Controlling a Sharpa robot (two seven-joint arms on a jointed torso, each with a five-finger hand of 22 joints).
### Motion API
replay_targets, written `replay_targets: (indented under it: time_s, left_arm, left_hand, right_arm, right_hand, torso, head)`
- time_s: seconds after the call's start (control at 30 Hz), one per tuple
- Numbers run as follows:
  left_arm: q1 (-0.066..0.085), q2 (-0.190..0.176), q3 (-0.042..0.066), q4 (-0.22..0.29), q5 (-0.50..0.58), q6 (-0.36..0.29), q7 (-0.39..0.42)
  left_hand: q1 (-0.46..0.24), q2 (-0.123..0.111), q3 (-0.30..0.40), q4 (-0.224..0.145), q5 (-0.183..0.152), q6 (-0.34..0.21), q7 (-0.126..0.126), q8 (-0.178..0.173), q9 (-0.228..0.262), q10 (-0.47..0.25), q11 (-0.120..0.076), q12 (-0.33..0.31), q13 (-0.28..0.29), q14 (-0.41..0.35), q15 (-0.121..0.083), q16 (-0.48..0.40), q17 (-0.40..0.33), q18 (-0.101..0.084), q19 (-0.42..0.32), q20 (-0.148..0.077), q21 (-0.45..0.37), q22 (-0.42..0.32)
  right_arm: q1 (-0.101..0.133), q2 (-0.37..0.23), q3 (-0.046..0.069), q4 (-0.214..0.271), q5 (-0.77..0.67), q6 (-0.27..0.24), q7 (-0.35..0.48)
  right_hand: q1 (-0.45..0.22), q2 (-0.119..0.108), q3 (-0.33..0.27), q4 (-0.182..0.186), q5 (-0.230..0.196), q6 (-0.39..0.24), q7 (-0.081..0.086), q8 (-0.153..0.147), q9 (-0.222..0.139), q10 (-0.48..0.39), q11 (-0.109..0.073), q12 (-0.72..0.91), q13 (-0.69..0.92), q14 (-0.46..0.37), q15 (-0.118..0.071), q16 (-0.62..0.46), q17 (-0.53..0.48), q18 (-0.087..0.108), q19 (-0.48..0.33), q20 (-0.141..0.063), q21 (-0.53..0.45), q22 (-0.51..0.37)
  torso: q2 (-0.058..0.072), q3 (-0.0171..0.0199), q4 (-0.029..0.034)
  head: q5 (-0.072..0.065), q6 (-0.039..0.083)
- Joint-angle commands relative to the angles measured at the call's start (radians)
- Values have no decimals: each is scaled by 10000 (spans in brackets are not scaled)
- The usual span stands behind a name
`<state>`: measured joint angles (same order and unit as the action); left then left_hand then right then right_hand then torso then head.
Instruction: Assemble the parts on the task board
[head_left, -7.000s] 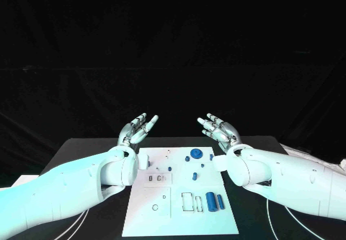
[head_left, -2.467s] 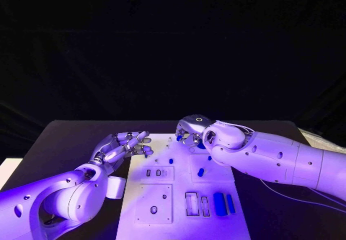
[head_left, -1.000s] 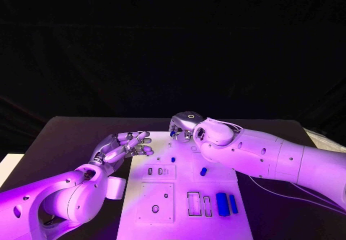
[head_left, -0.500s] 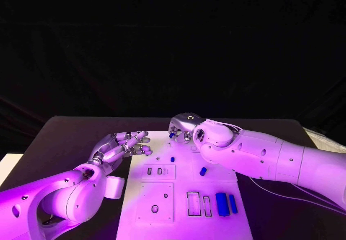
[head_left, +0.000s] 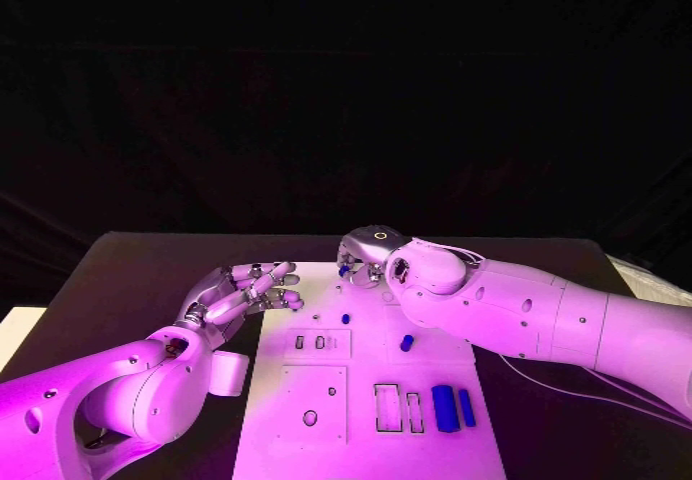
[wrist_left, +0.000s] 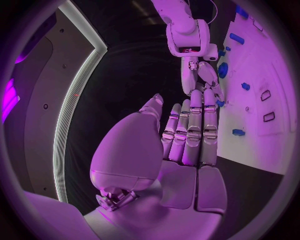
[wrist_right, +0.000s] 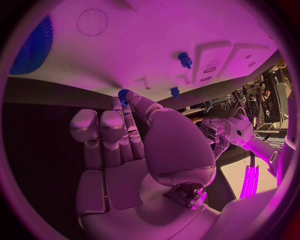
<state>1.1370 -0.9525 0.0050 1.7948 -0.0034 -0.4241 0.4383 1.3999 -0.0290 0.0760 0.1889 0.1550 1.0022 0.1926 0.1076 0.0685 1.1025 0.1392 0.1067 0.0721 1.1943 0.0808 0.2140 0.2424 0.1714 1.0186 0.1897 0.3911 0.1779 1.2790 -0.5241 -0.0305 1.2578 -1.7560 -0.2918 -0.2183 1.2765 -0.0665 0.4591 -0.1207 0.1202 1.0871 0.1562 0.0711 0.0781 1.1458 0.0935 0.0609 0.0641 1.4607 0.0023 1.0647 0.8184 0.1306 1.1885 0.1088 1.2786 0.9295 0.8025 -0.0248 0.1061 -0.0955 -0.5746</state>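
The white task board (head_left: 369, 362) lies lengthwise in the middle of the table. My right hand (head_left: 369, 262) hovers over its far end and pinches a small blue toothed part (wrist_right: 123, 95) between thumb and a fingertip. A large blue gear (wrist_right: 34, 41) sits on the board beneath my right wrist. My left hand (head_left: 245, 291) hangs at the board's far left corner, fingers stretched out and holding nothing. Two small blue pieces (head_left: 346, 318) (head_left: 407, 342) stand mid-board. Two blue cylinders (head_left: 444, 408) lie side by side near the front right.
The black table (head_left: 130, 280) extends well past the board on the left. Empty rectangular slots (head_left: 389, 405) sit beside the cylinders. Thin white cables (head_left: 577, 392) trail across the table under my right arm.
Seven seconds ago both hands were raised, palms open. Since then the right hand has dropped to the board's far end and taken a small blue part; the left has shifted. Little has moved in the last second.
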Motion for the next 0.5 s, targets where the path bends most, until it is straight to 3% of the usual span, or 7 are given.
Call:
replay_targets:
  time_s: [0.03,0.1,0.3,0.5]
  left_arm:
    - [15,21,9,13,13,189,37]
    - [15,23,9,12,13,193,32]
    - [15,6,9,-3,13,199,28]
    - [15,-50,8,-32,13,204,29]
  left_hand:
    - [6,-31,-20,-39,-33,12,91,-38,-12,9,45,-44,-12,-5,60,-31,8,92,51,23,33,14]
    - [6,-31,-21,-40,-33,12,91,-41,-11,8,46,-48,-12,-6,61,-34,12,92,50,24,33,14]
    - [6,-31,-22,-42,-33,12,91,-44,-11,8,46,-52,-12,-7,61,-38,16,92,49,24,32,14]
    - [6,-31,-22,-42,-33,12,91,-44,-11,8,46,-52,-12,-7,61,-38,16,92,49,24,32,14]
  right_arm:
    - [-25,43,-17,-34,-56,80,37]
    - [-25,47,-18,-57,-43,52,16]
    - [-25,-190,-18,196,49,-222,26]
    - [-8,-1306,63,1356,542,-597,-50]
  right_hand:
    - [-94,-376,-178,82,-42,-1004,44,-85,-156,-821,127,-3,-25,-169,134,-470,-622,46,-456,94,-324,-606]
    - [-21,-497,-404,154,-56,-1627,-81,-96,-145,-1381,194,17,-21,-301,191,-843,-1104,137,-770,163,-599,-1074]
    - [200,-433,-643,273,31,-1523,76,-28,-83,-1508,207,129,5,-279,202,-918,-1209,160,-805,198,-698,-1201]
    - [281,-367,-628,466,295,-954,67,56,-32,-750,106,497,22,-74,125,-441,-683,61,-408,139,-404,-676]
  torso:
    - [4,-10,3]
    - [-2,-5,17]
    - [0,1,7]
    - [-21,23,-63]
  head:
    - [-13,10]
    - [-24,8]
    - [-21,-5]
    - [-35,16]
